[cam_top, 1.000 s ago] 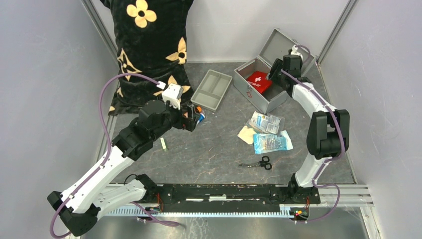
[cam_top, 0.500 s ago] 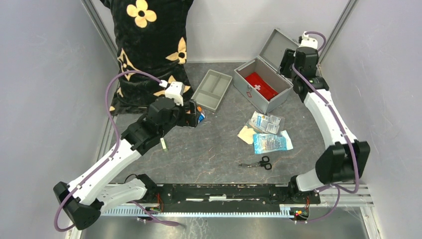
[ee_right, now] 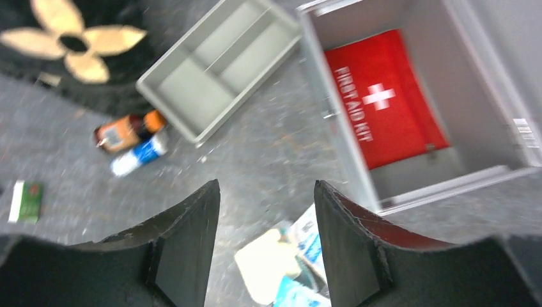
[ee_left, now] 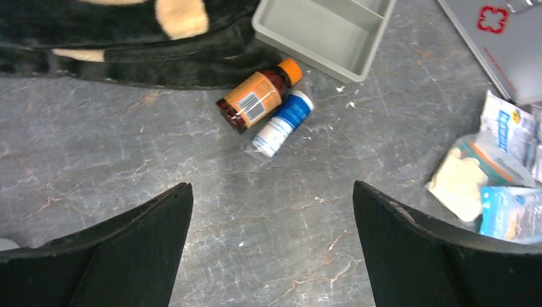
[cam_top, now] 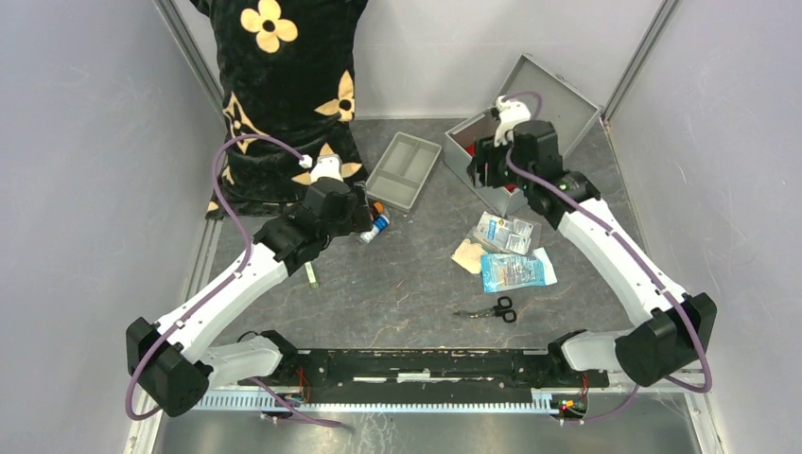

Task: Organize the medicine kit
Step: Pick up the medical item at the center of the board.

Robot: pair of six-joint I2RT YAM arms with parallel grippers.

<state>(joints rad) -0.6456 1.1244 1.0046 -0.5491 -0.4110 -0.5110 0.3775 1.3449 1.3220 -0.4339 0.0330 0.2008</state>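
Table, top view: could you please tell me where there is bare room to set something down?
The widest bare patch of table lies in the middle, bordered by the brown bottle, the packets and the scissors. The near strip before the scissors is free too. It is crowded from the medicine kit down through the packets.

Legible markings
"FIRST AID KIT" with a white cross on the flat red fabric pouch (ee_right: 387, 102); a red cross outline on the silver-grey metal case (ee_left: 511, 51).

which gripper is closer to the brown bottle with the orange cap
Left. The left gripper hovers open just short of the brown bottle; the right gripper hangs by the medicine kit, well away.
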